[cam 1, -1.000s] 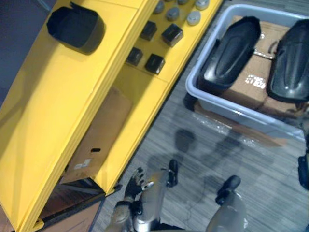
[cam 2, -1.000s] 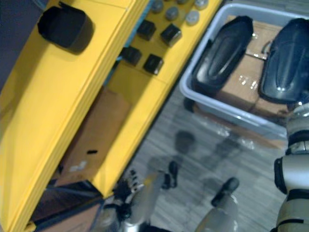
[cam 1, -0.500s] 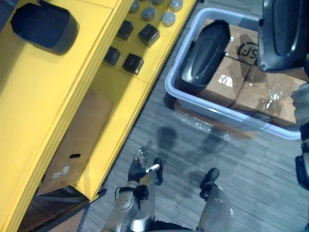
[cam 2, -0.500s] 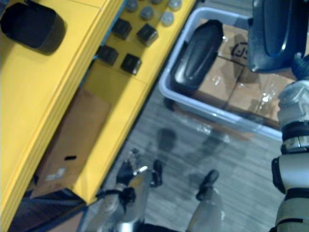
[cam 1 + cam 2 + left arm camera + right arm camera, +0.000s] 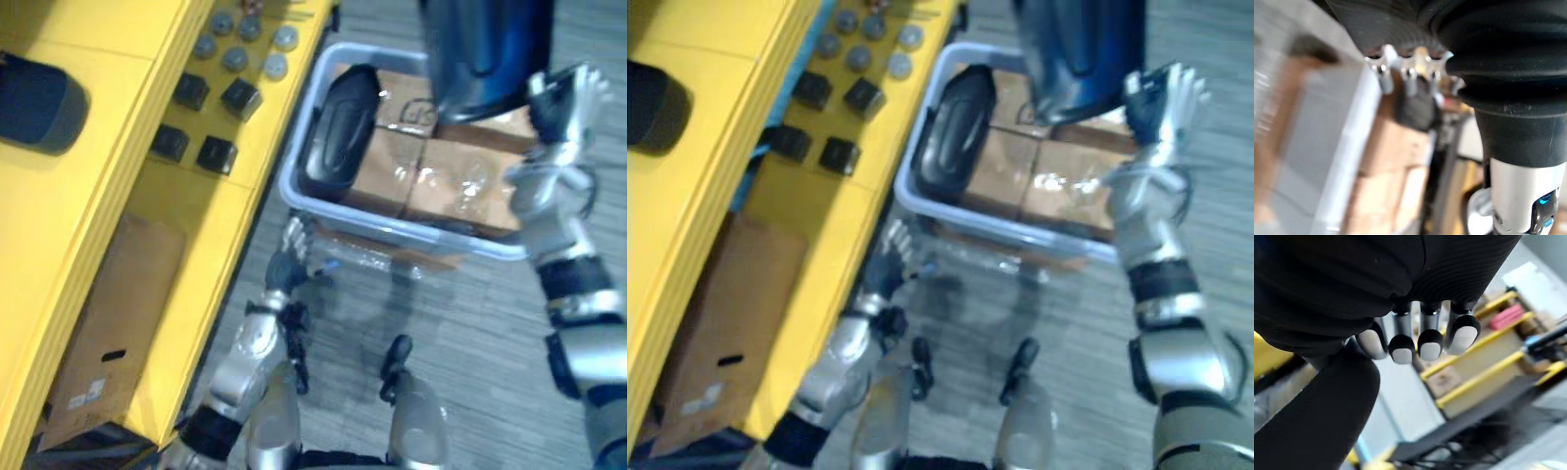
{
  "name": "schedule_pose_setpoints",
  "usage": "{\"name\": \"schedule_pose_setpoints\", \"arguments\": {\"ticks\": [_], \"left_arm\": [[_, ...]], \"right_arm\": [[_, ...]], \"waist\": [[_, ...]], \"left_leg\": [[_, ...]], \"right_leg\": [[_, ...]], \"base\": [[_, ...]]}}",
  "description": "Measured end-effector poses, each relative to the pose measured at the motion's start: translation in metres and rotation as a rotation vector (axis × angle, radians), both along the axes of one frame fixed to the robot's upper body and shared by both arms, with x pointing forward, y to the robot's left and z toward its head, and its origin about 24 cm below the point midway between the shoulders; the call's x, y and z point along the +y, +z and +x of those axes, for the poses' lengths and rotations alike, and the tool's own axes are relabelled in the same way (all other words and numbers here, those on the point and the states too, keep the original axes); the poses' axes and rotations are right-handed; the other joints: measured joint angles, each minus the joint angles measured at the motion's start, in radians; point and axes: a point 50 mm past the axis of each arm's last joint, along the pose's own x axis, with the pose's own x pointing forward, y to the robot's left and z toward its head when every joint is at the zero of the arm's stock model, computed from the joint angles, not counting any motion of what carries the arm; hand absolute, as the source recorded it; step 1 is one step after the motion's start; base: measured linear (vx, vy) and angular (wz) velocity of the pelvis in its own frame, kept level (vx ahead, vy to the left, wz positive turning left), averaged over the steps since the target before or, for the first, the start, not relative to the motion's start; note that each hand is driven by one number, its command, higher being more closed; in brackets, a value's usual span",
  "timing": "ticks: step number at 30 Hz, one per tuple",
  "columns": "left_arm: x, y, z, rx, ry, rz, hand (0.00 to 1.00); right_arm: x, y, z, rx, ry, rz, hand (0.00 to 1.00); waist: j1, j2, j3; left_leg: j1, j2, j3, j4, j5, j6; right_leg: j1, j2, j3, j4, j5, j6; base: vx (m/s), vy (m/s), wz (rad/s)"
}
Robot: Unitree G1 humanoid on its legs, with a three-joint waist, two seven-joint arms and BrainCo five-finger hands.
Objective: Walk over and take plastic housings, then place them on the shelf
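My right hand [image 5: 560, 98] is raised above the grey bin [image 5: 392, 233] and is shut on a dark plastic housing [image 5: 485, 49]. In the right wrist view its fingers [image 5: 1420, 340] curl over the black housing [image 5: 1317, 416]. A second black housing [image 5: 338, 132] lies in the bin's left half on cardboard boxes. Another black housing [image 5: 34, 103] sits on the top of the yellow shelf [image 5: 88, 225] at the left. My left hand [image 5: 289, 266] hangs low beside the bin's near corner, with its fingers straight and nothing in them.
Small black cubes [image 5: 201, 93] and grey discs [image 5: 240, 44] lie on the shelf's lower level. A flat cardboard box [image 5: 113, 333] rests under the shelf. Grey floor runs between the shelf and the bin.
My right hand has lifted the housing up out of the bin's right half. My left hand has risen toward the bin's corner. The camera has shifted, so the shelf and bin have slid in view.
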Motion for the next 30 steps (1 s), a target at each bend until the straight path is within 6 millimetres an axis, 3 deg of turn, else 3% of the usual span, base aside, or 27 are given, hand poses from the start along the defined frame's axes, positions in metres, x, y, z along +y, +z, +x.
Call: {"name": "schedule_pose_setpoints", "arguments": {"ticks": [4,10,12,20,30], "left_arm": [[0.004,0.005,0.013,0.020,0.067,-0.046,0.00],[0.005,0.000,0.018,0.045,0.106,-0.093,0.00],[0.005,-0.003,0.018,0.049,0.113,-0.101,0.00],[0.002,-0.005,0.018,0.044,0.103,-0.119,0.00],[-0.015,-0.010,0.011,0.040,-0.091,-0.130,0.00]], "right_arm": [[0.029,-0.039,-0.018,0.021,0.100,-0.002,1.00],[0.048,-0.066,-0.032,0.055,0.177,-0.010,1.00],[0.050,-0.080,-0.038,0.084,0.206,-0.012,1.00],[0.060,-0.098,-0.046,0.137,0.262,-0.044,1.00],[0.069,-0.121,-0.052,0.236,0.296,-0.057,1.00]], "waist": [[-0.030,-0.041,-0.034],[-0.037,-0.044,-0.107],[-0.036,-0.048,-0.160],[-0.031,-0.051,-0.192],[-0.025,-0.064,-0.258]], "left_leg": [[0.063,0.003,0.050,-0.026,-0.001,-0.001],[0.109,0.008,0.083,-0.041,-0.004,-0.005],[0.112,0.010,0.090,-0.045,-0.006,-0.009],[0.161,0.005,0.100,-0.058,-0.007,-0.011],[0.179,-0.009,0.090,-0.074,-0.005,-0.011]], "right_leg": [[0.052,0.015,0.031,-0.076,0.035,0.006],[0.106,0.039,0.056,-0.159,0.079,0.002],[0.116,0.045,0.058,-0.188,0.093,0.002],[0.180,0.044,0.058,-0.242,0.112,0.007],[0.197,0.032,0.048,-0.243,0.121,0.014]], "base": [[0.00,0.009,-0.29],[-0.01,-0.004,-0.18],[0.00,0.000,-0.09],[-0.01,0.008,-0.02],[0.01,0.018,0.02]]}}
